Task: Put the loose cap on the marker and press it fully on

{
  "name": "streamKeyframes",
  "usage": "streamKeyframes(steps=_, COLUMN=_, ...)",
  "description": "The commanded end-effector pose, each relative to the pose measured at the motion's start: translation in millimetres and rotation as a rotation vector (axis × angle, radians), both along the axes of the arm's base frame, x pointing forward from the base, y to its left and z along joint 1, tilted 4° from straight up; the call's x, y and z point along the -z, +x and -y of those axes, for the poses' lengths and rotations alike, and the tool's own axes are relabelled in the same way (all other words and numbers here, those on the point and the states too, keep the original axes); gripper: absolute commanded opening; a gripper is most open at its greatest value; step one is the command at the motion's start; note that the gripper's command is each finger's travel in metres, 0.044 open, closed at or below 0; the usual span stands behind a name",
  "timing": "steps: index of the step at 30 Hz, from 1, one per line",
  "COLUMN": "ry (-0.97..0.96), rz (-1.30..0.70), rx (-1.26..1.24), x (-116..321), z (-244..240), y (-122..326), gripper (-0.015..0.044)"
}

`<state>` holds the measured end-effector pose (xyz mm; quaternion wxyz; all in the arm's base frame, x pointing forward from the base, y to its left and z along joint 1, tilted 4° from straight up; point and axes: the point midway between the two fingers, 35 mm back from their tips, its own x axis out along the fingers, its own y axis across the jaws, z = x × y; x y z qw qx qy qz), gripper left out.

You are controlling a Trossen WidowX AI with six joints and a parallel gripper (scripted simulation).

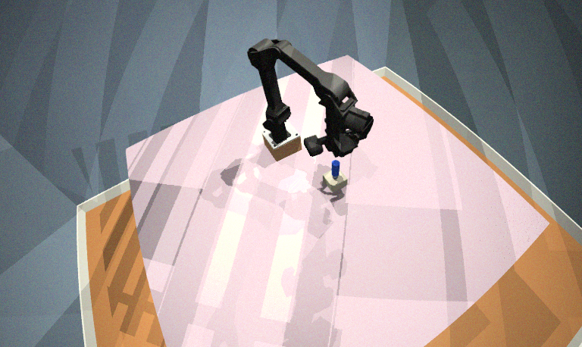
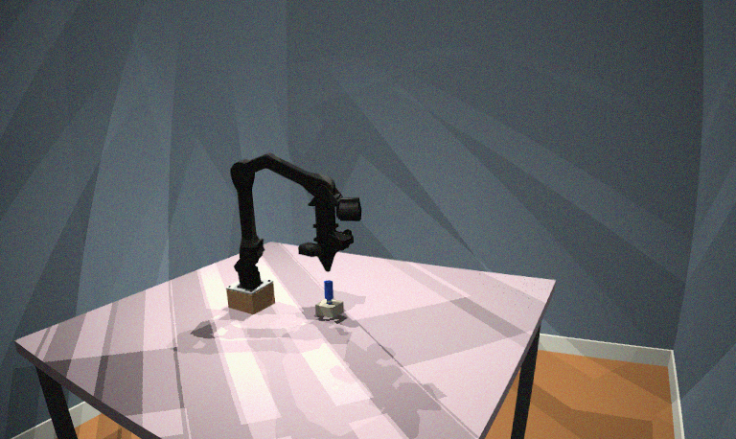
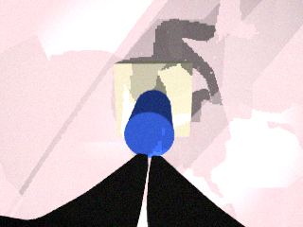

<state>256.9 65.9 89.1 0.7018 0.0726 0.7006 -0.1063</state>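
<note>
In the top view, the blue cylindrical cap sat on the marker in the beige square holder block. In the exterior view, the black parallel-jaw gripper hung above that block, apart from the cap. In the wrist view, its fingers were pressed together, gripping nothing.

2 wide views, 1 close wrist view

Pink table, orange floor
</note>
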Motion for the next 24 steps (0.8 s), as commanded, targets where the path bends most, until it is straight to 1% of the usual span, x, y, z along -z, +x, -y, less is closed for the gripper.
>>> streamKeyframes(steps=1, ry=-0.001, rz=-0.007, rx=-0.151, x=1.7, z=0.1, y=-0.2, gripper=0.0)
streamKeyframes(steps=10, ry=-0.001, rz=-0.007, rx=-0.151, x=4.2, z=0.2, y=-0.1, gripper=0.0)
streamKeyframes(steps=24, ry=-0.001, rz=-0.007, rx=-0.151, x=24.7, z=1.3, y=-0.2, gripper=0.0)
